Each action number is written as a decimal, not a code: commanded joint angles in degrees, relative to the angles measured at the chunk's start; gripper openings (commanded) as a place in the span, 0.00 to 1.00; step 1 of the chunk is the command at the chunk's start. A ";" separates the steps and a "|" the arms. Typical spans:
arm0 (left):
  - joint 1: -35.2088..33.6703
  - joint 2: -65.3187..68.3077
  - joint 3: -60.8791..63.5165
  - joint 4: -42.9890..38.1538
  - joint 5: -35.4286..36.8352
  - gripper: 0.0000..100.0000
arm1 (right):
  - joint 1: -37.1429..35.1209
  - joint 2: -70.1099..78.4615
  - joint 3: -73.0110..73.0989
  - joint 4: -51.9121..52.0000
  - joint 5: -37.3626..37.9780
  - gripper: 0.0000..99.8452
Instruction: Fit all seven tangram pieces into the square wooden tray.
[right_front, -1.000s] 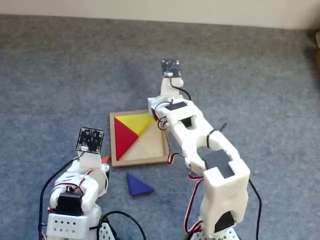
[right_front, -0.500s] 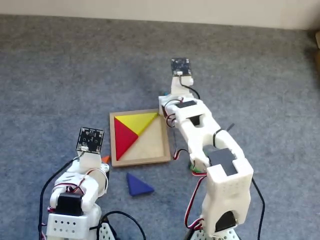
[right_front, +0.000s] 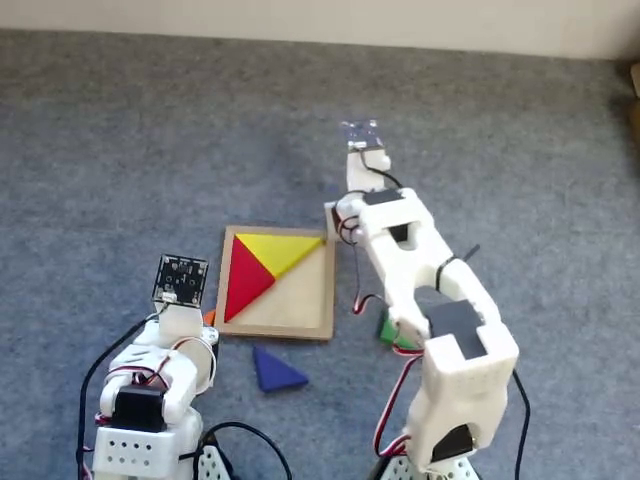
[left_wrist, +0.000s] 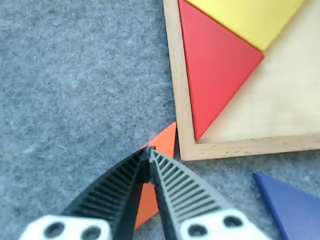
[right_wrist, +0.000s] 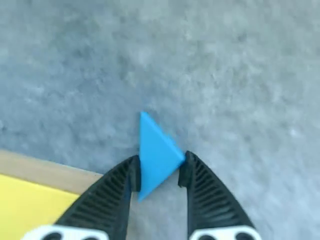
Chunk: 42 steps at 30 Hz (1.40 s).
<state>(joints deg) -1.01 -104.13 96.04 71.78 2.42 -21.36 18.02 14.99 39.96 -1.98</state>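
Right pincer (right_wrist: 160, 160): fingers closed in on the light blue triangle (right_wrist: 156, 147), with one flat edge against one finger and a corner touching the other. The piece is held between the fingers, its far tip poking out past my fingertips. The tray (right_wrist: 45, 170) rim sits just beside one finger and slightly behind it, with the yellow triangle (right_wrist: 25, 205) inside.

Left pincer (left_wrist: 149, 150): pressed together, nothing between. The orange piece (left_wrist: 164, 142) lies directly under the tips, its corner just beside the tray's outer rim. The red triangle (left_wrist: 215, 65) is beyond the tips, inside the tray. The dark blue triangle (left_wrist: 292, 205) is off to one side of the fingers, on the mat.

Handling, my read: thin painted wood, so light, stiff and not fragile, with faces that are likely slick. An edge-against-corner hold may let the piece pivot. I'd rather seat the fingers low on its side walls, across the widest part. It is already gripped between the fingertips.
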 joint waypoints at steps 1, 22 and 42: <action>-0.22 0.04 1.19 0.26 0.53 0.01 | 3.12 -6.02 -0.13 5.76 0.79 0.04; -0.04 0.04 1.19 0.26 0.53 0.01 | 0.31 -25.10 9.19 7.96 9.23 0.05; -0.04 0.04 1.19 0.26 0.53 0.01 | 2.42 -4.53 -0.57 3.30 3.60 0.26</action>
<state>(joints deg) -1.01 -104.13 96.04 71.78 2.42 -19.52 13.89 18.77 44.79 1.27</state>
